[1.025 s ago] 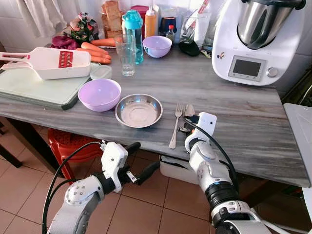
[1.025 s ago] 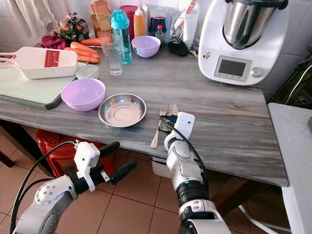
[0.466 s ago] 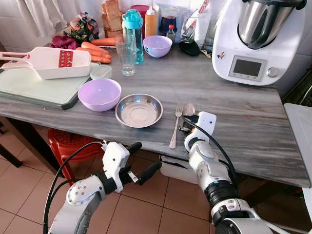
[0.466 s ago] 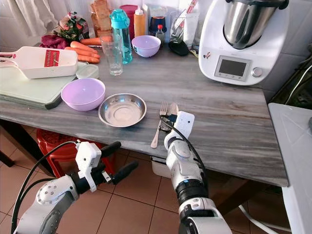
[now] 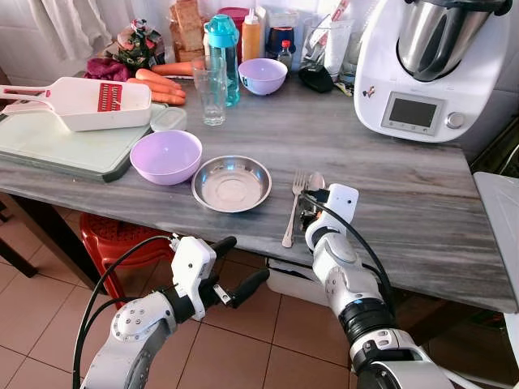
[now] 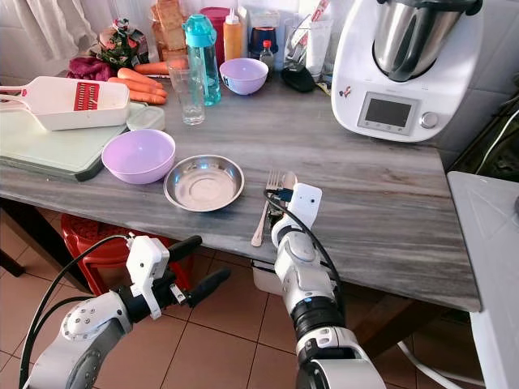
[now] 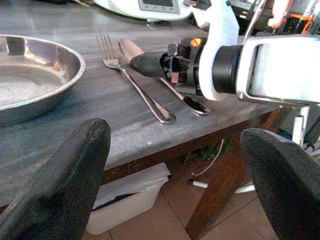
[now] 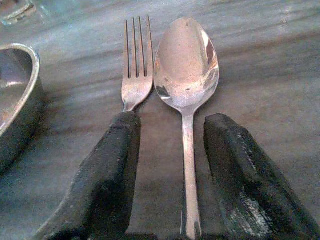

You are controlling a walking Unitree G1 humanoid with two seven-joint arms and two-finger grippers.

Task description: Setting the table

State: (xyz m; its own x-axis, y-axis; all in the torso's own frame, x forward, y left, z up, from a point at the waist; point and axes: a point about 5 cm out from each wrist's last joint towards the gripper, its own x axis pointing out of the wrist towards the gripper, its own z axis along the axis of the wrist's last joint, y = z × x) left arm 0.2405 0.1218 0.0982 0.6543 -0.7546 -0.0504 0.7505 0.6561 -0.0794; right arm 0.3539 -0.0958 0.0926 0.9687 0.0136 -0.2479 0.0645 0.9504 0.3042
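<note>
Right gripper [image 8: 170, 170] low over the table [image 5: 422, 211], fingers [image 8: 112, 175] spread narrowly either side of the spoon [image 8: 186, 75] handle, not pinching it, pads apart from the metal. Spoon flat on the table, bowl facing up and lying just past the fingertips. Fork [image 8: 135, 70] right beside it, tines level with the spoon bowl, handle running under one finger's outer side. Plate [image 5: 231, 183] a bit further off on the fork's side.

Looks like the spoon is set down and being let go, or lined up. To do this bit well: probably best to keep the wrist level, open evenly, and lift straight back along the handle so neither finger drags the spoon out of parallel. Worth watching the finger nearest the fork, easy to nudge it sideways.

Left gripper [image 7: 175, 165] in front of the table edge, fingers wide apart, nothing between them, just idle.

Materials: spoon and fork polished steel, thin and slick, mirror glare on the spoon bowl, so likely to skate on the grey streaked stone-look top, which seems smooth and hard. Plate also steel, shallow, round, raised rim, brushed inside. Gripper fingers matte black, rough-looking, blunt and tapered. Purple bowl [image 5: 165, 156] beyond the plate, smooth plastic by the look of it.
</note>
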